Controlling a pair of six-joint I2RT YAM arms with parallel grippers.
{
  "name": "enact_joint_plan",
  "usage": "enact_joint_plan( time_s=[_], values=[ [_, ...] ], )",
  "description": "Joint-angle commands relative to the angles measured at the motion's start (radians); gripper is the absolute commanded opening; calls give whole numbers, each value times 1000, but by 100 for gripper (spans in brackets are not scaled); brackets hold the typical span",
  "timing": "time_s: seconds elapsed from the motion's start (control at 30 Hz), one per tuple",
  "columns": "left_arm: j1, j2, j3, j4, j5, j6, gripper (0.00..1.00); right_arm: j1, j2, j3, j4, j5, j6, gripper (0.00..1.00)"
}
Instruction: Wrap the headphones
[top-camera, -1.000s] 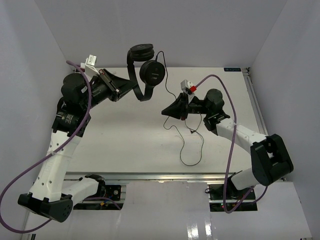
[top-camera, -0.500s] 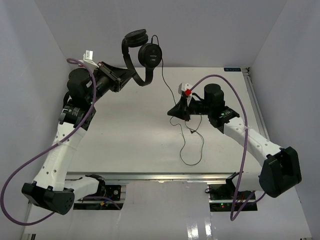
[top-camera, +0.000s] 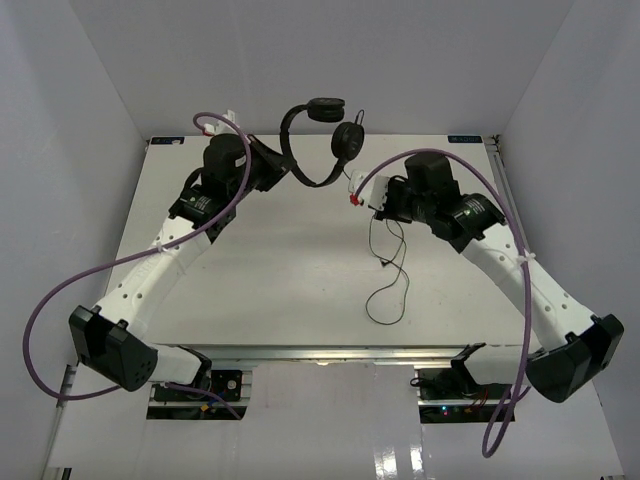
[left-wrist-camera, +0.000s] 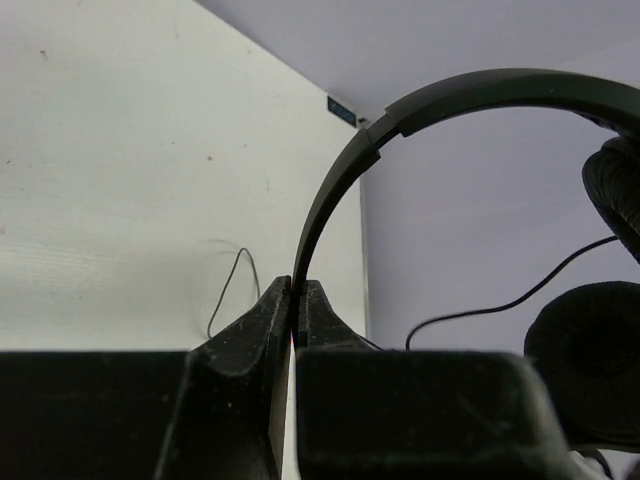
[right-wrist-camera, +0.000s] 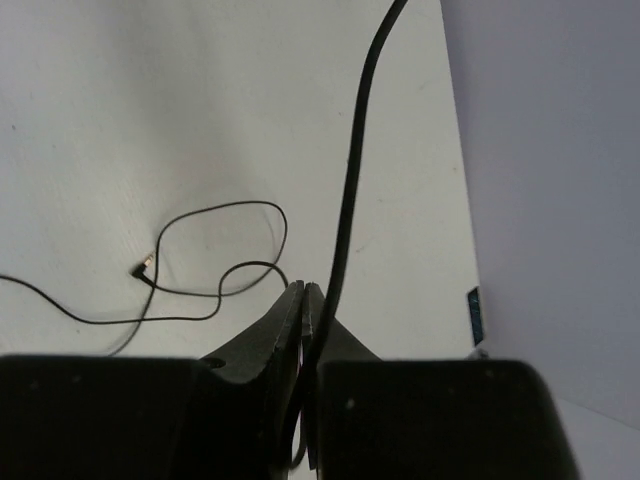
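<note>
Now headphones (top-camera: 347, 140) have swung toward right tool (top-camera: 360, 191).

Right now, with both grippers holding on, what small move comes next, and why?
Probably swing the right gripper around the headband to lay a first turn of cord. The left gripper is shut on the headband, holding the headphones off the table; the right pinches the cord close to them, the rest lying slack.

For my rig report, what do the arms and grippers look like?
Left arm and right arm: white links, black joints, a purple cable along each. Left gripper and right gripper: black, tapered; red tag by the right.
</note>
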Motion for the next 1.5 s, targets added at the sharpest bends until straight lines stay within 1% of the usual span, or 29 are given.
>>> enact_joint_plan(
  time_s=[0.0, 0.1, 0.23, 0.27, 0.33, 0.5, 0.73, 0.93, 1.03, 1.2, 1.37, 1.47],
  values=[
    [-35, 4, 22, 7, -89, 92, 0, 123, -104, 29, -99, 300, -268, 8],
    [-50, 28, 20, -5, -86, 136, 0, 184, -153, 17, -78, 426, -335, 8],
    [-56, 56, 11, -18, -66, 166, 0, 293, -183, 46, -64, 517, -404, 8],
    [-59, 63, 1, -18, -55, 175, 0, 333, -187, 59, -59, 561, -423, 8],
    [-62, 73, -6, -18, -36, 195, 0, 389, -188, 70, -34, 600, -450, 8],
    [-89, 78, -29, -24, -9, 260, 0, 446, -151, 119, 20, 644, -473, 8],
    [-97, 49, -83, -41, 3, 354, 0, 458, -70, 199, 69, 676, -496, 8],
    [-97, 7, -152, -39, 7, 428, 0, 456, -39, 209, 98, 695, -527, 8],
    [-97, -18, -185, -27, 60, 469, 0, 456, -27, 223, 98, 691, -527, 8],
    [-97, -61, -223, -17, 70, 510, 0, 435, -28, 223, 84, 675, -515, 8],
    [-97, -100, -252, -8, 88, 605, 0, 375, -48, 234, 19, 584, -480, 8],
    [-97, -127, -275, 8, 107, 654, 0, 367, -67, 236, -40, 502, -457, 8]
  ],
)
